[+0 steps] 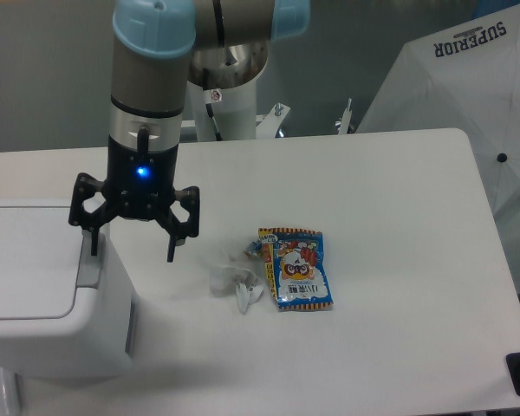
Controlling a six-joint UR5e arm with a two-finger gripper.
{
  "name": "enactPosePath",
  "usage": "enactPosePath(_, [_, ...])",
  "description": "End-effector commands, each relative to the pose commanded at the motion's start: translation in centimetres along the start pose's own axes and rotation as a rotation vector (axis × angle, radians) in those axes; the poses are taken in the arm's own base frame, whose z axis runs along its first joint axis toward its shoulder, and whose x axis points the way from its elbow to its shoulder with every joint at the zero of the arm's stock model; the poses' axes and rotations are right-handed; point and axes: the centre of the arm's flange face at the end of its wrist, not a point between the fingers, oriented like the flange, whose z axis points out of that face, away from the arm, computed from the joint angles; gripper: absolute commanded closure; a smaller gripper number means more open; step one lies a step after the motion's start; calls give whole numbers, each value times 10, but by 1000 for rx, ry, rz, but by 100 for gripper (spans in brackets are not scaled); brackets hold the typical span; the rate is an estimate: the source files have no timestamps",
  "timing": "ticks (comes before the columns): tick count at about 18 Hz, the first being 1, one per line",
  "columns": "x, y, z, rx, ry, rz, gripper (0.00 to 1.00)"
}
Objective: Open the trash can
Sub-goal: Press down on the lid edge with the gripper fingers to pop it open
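The trash can (pixel 43 338) is a large boxy white bin at the left edge of the table, with its flat white lid (pixel 22 260) down and a grey push tab (pixel 88 269) at the lid's right edge. My gripper (pixel 132 250) hangs tilted over the bin's right edge, open and empty. Its left fingertip (pixel 94 245) is just above the grey tab; I cannot tell whether it touches it. Its right fingertip (pixel 171 251) hangs over the table beside the bin.
A blue and orange snack packet (pixel 297 269) lies flat on the white table (pixel 373 191). Crumpled clear plastic wrap (pixel 230 277) lies just left of it. A white umbrella (pixel 477 95) stands beyond the table's right edge.
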Motion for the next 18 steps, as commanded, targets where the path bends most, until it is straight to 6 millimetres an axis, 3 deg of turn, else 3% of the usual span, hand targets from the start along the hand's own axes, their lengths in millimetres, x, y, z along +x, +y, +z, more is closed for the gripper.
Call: enactPosePath(18, [1, 0, 9, -12, 1, 4, 0])
